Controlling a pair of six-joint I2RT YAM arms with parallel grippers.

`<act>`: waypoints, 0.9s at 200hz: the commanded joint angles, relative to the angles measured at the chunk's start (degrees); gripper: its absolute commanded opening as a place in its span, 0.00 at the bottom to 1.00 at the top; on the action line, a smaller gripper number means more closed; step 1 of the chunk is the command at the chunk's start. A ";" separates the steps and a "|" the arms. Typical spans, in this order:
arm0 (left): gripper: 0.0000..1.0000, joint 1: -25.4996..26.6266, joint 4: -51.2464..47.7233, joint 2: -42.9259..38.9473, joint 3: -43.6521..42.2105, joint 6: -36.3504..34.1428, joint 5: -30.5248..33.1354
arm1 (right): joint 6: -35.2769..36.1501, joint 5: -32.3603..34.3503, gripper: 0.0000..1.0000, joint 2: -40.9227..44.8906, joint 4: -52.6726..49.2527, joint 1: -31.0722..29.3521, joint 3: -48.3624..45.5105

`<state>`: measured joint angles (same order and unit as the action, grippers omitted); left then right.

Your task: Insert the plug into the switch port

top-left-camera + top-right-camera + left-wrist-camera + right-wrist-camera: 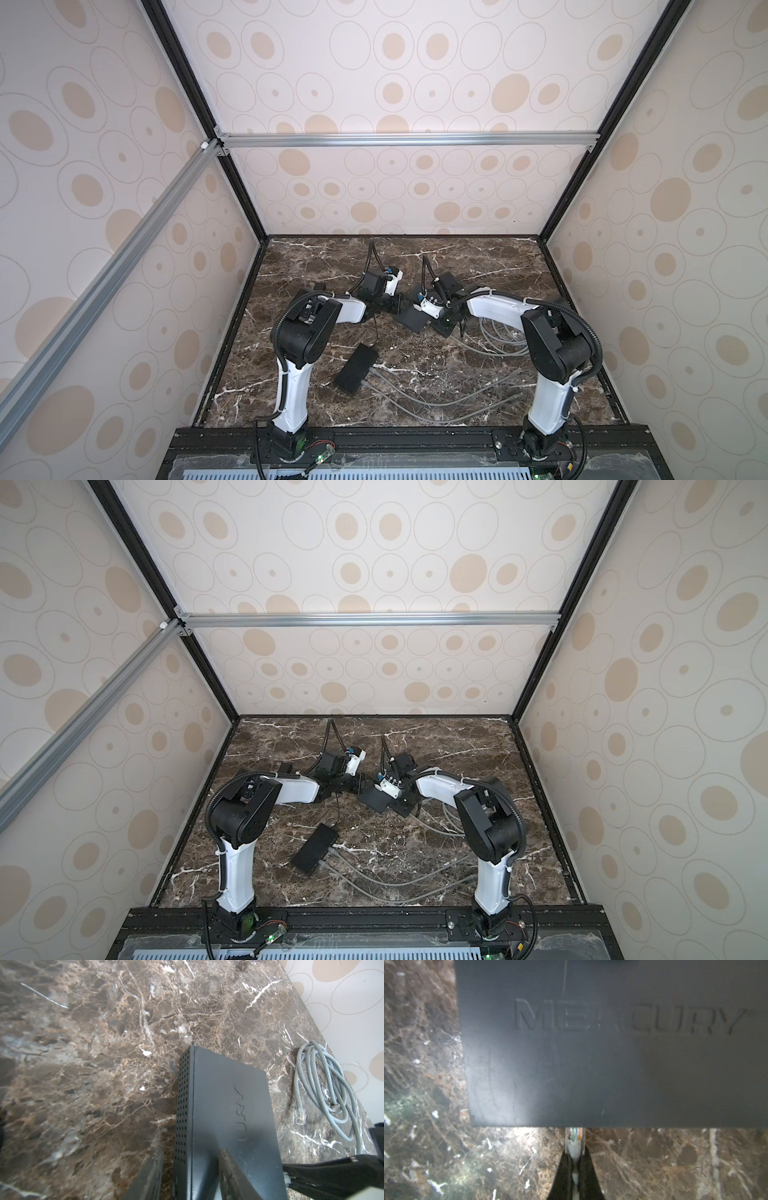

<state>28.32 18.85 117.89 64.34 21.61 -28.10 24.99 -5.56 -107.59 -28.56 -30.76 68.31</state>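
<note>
My right gripper (575, 1159) is closed on the clear RJ45 plug (574, 1136), pinching it at its grey cable end. The plug's nose meets the front edge of the Mercury switch (612, 1053), though I cannot tell how deep it sits. My left gripper (191, 1155) clamps the switch body from the far side. To do this well I'd push slowly and straight along the port axis, with the left arm bracing and no twist, until the latch seats
</note>
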 commanded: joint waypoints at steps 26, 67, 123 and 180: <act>0.44 0.51 0.19 0.02 0.51 -1.25 0.23 | 1.71 -1.86 0.00 -0.69 -2.72 -1.50 1.38; 0.44 0.59 0.43 -0.20 0.19 -1.14 0.11 | 0.78 -1.17 0.00 -0.47 -2.26 -1.69 1.29; 0.44 0.60 0.83 -0.48 -0.31 -1.13 0.01 | -0.91 -0.39 0.00 -1.22 -1.87 -1.86 2.77; 0.44 0.69 1.78 -1.07 -1.18 -0.77 0.02 | -1.57 -1.09 0.00 -1.72 -2.14 -2.79 3.73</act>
<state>28.40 19.94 117.89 63.86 21.61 -28.05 23.99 -5.48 -108.33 -30.89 -32.49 70.26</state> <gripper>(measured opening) 0.440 0.070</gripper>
